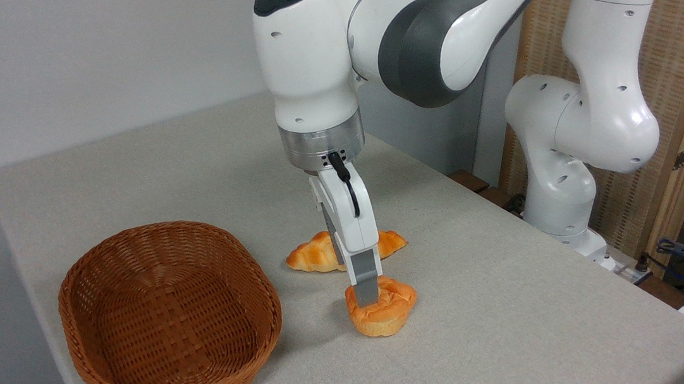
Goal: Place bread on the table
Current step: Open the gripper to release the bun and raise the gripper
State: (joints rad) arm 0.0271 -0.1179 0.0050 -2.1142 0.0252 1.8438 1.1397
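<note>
On the table (pixel 526 313), the gripper (pixel 367 296) is at the bread (pixel 389 315).

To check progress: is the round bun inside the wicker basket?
No, the round bun sits on the table, right of the empty basket.

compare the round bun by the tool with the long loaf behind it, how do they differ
The bun is short, round and muffin-shaped with a lumpy top; the loaf is long, with pointed ends.
The bun sits upright on its base; the loaf lies flat on its side.
The tool is at the bun's top edge, though its grip cannot be made out; the loaf lies apart, partly hidden behind the tool.
Both are orange-golden and rest on the table, outside the basket.
</note>
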